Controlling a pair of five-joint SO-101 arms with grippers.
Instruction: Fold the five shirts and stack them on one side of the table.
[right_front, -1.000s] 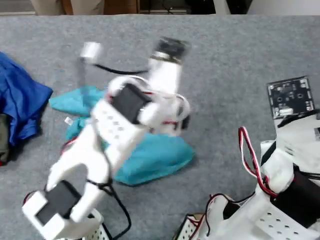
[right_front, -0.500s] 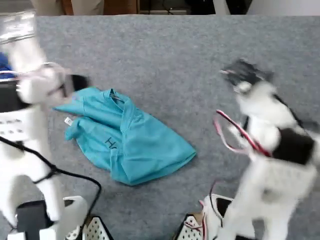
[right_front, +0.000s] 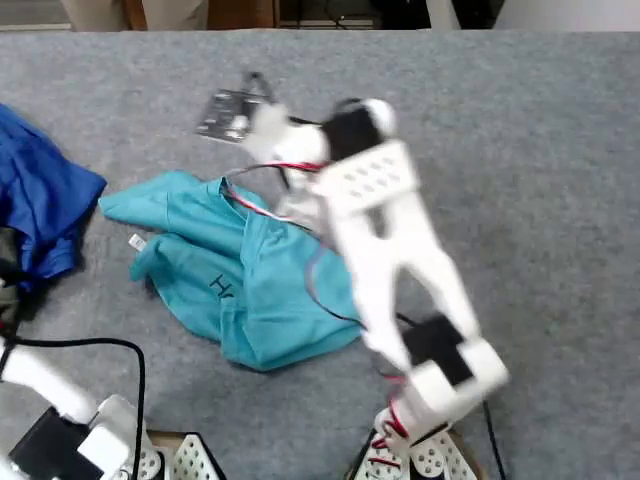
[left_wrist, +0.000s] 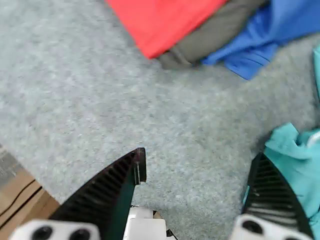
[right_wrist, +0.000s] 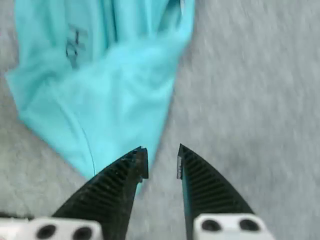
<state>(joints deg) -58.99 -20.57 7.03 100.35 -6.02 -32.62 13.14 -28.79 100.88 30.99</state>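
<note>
A teal shirt (right_front: 250, 290) lies crumpled at the table's middle left. My right arm stretches from the near edge over it, and my right gripper (right_front: 295, 207) hangs at the shirt's far right edge. In the right wrist view this gripper (right_wrist: 161, 155) is open by a narrow gap with nothing in it, next to the edge of the teal cloth (right_wrist: 100, 75). My left gripper (left_wrist: 200, 160) is wide open over bare table. Beyond it lie a red shirt (left_wrist: 160, 20), an olive shirt (left_wrist: 215, 35) and a blue shirt (left_wrist: 285, 30), with the teal shirt (left_wrist: 300, 155) to one side. The blue shirt (right_front: 40, 190) sits at the table's left edge.
The left arm (right_front: 60, 400) is folded back at the near left corner, trailing a black cable (right_front: 90, 345). Both arm bases stand along the near edge. A wooden strip (left_wrist: 15, 190) marks the table's edge behind the left gripper. Grey table spreads to the right.
The left arm has swung off the teal shirt to the left edge. The right arm has swept in from the right and now reaches over the teal shirt.
</note>
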